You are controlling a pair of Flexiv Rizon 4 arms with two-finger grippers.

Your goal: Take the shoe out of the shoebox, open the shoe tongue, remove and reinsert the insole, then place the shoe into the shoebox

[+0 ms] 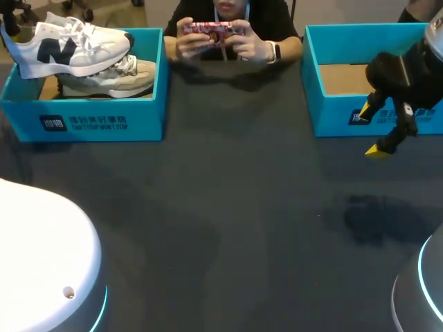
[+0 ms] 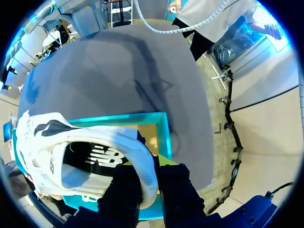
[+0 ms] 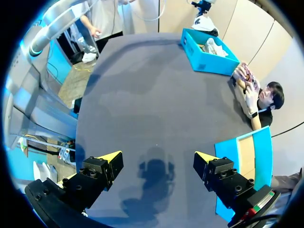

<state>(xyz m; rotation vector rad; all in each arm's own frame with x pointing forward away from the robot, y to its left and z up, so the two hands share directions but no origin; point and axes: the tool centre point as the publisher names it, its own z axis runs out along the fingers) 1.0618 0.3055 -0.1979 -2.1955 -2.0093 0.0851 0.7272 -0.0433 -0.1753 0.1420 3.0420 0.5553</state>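
Left tool clamps the white shoe by its curved rim above the teal cardboard shoebox; right tool gapes.

Right wrist view: even overhead light, right pincer throws a soft doubled shadow on the dark table right under it. Head view: dimmer, matte table, faint shadow patch under that pincer; white robot body at lower left is the brightest spot. Left wrist view: broad arm shadows streak the table, shoe's inside shaded.
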